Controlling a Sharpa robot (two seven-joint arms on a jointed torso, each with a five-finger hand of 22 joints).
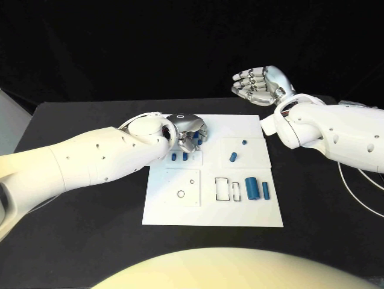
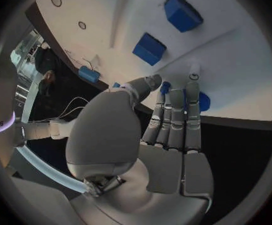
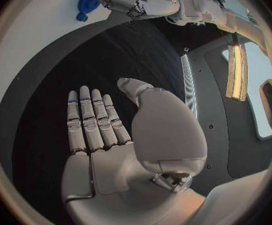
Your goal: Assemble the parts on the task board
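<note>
A black table (image 1: 87, 126) carries the white task board (image 1: 244, 211), with small blue parts (image 1: 256, 188) lying on it. The left hand (image 1: 185, 132) hangs over the board's far left corner; its wrist camera shows flat fingers (image 2: 173, 120) above a round blue part (image 2: 201, 101) — whether they touch it, I cannot tell. The right hand (image 1: 260, 83) floats beyond the board's far right corner — flat-fingered in its wrist view, gripping nothing.

The task board (image 1: 244, 208) looks matt white, the parts (image 1: 256, 188) smooth blue plastic, the left hand (image 1: 188, 133) shiny metal (with reflections), the table (image 1: 79, 241) matt black.
</note>
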